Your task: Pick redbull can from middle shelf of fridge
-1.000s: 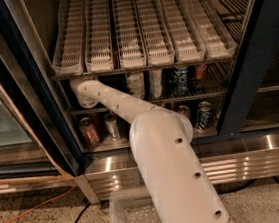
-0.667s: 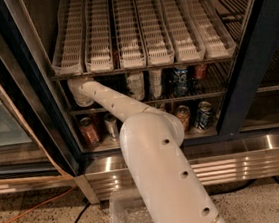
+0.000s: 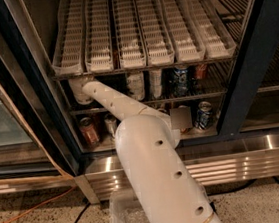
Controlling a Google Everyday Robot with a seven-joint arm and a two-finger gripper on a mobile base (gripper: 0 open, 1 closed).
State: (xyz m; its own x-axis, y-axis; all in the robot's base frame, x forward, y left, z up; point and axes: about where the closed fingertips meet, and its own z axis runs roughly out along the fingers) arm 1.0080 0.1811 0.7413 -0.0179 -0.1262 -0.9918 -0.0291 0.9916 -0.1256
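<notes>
The gripper (image 3: 86, 88), open or closed I could not tell, stayed at the middle shelf's (image 3: 198, 95) left end, upper left of centre, while the arm (image 3: 156, 172) swung leftward, likely lining up on the unseen redbull can.

White slotted lanes (image 3: 129, 29) above the middle shelf (image 3: 213, 94): six
White-labelled cans (image 3: 135, 85) on the middle shelf: two
Blue can (image 3: 180, 80) on the middle shelf: one
Red can (image 3: 200, 71) on the middle shelf: one
Lower cans (image 3: 89, 132) under the middle shelf: three plainly seen
Gripper (image 3: 81, 89): one, at the left end of the middle shelf
</notes>
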